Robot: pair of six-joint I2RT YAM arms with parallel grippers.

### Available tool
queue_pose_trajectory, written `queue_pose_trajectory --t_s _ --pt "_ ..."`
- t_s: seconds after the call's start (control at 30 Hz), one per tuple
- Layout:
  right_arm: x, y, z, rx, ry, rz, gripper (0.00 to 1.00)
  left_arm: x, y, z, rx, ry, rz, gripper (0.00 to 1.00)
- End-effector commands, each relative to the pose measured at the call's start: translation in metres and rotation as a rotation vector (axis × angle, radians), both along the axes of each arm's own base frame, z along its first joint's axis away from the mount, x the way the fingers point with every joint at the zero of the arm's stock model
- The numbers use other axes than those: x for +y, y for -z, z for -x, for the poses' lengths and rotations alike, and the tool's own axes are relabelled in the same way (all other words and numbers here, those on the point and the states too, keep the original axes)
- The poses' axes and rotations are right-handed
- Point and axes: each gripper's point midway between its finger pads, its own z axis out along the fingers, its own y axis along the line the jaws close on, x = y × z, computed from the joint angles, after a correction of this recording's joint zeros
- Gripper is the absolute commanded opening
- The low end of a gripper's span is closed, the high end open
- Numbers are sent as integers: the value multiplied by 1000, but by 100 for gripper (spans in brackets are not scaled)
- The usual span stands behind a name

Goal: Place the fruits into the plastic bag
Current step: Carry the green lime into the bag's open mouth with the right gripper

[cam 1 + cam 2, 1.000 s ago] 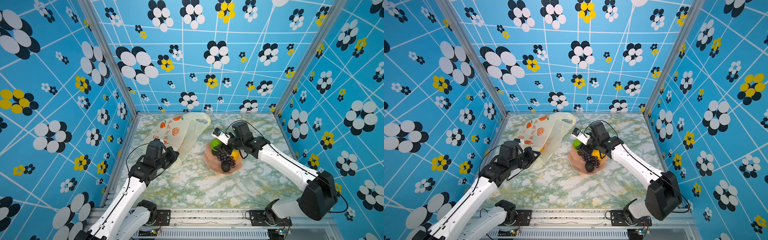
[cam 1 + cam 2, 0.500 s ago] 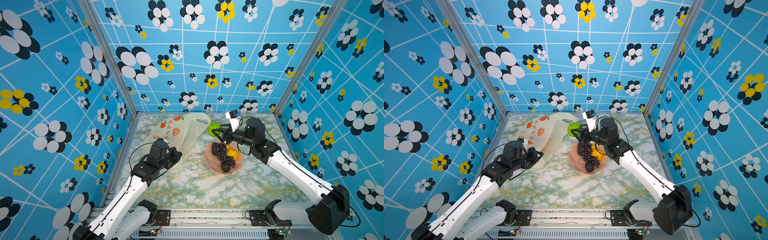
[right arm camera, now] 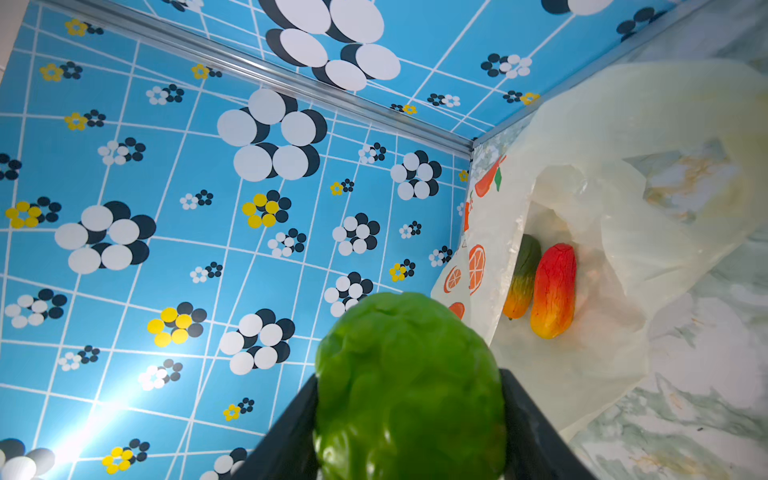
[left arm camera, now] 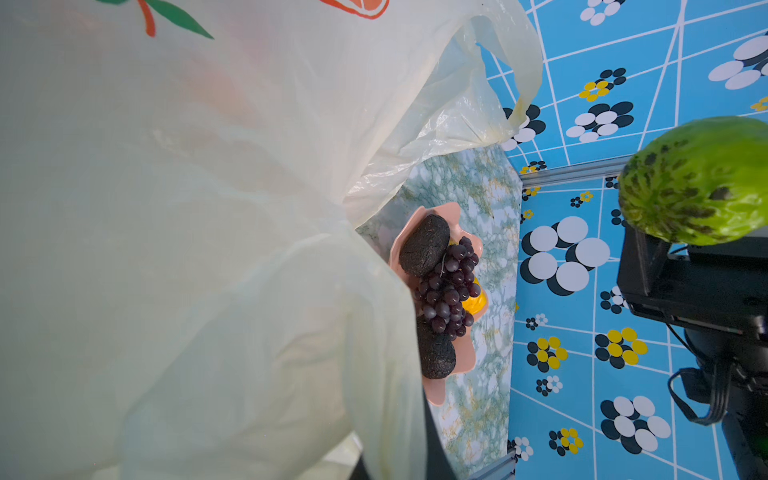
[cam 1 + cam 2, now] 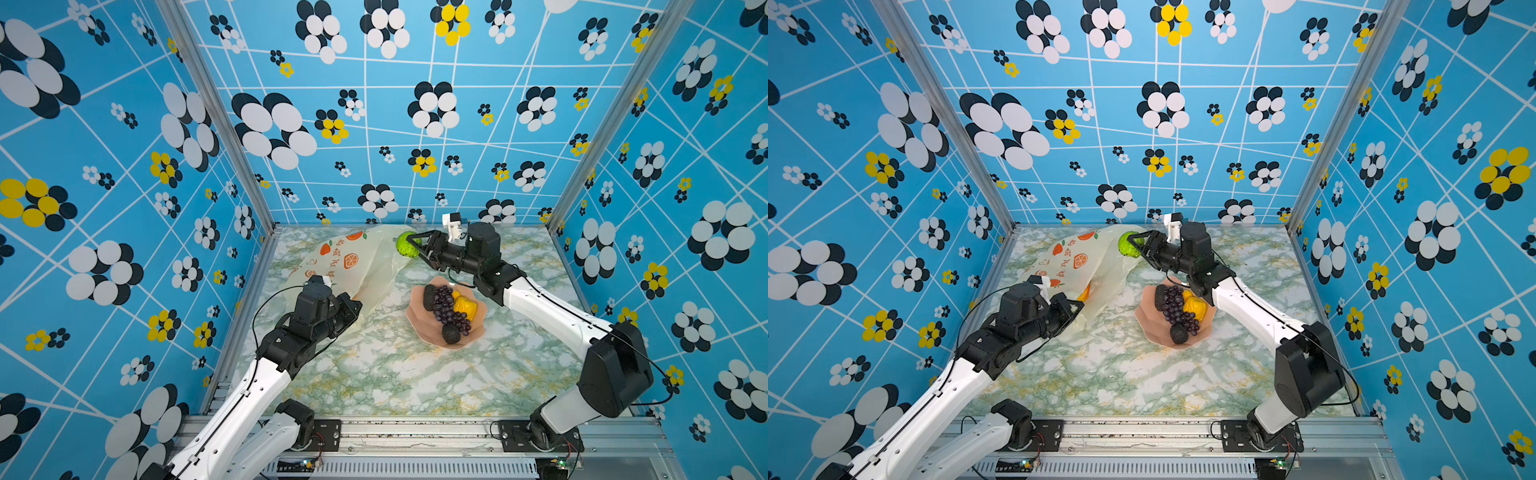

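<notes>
Task is partway done.
- Plastic bag (image 5: 365, 266) lies on the far left of the marbled tabletop (image 5: 374, 374), mouth facing the bowl side.
- Left gripper (image 5: 1073, 307) is pinched down on the bag's film and holds it up. The bag hides its jaw tips in the left wrist view, so the grip is my read.
- Already in the bag, per the right wrist view: green-orange mango (image 3: 521, 276) and red-yellow piece (image 3: 553, 289), side by side and touching.
- Right gripper (image 3: 409, 436) is clamped around the lime (image 5: 405, 245), partly open to its width. The lime is in the air just beside the bag's mouth, not inside yet.
- Left in the pink scalloped bowl (image 5: 478, 328): grape bunch (image 5: 446, 307), two dark bumpy ovals (image 5: 429, 297) (image 5: 451, 333), and yellow piece (image 5: 465, 307).

So two are in, one is in transit and four are left to move.
</notes>
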Motion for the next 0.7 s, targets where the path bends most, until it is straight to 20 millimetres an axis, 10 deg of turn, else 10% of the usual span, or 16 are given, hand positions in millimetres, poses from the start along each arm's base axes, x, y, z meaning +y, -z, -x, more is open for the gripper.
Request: queue_pose_trajectory --t_s 0.0,0.67 --pt "25 13 10 201 -68 -23 38 3 -14 0 -33 -24 10 0" --pt "70 127 12 579 -58 189 34 3 -22 -6 -64 -49 40 0"
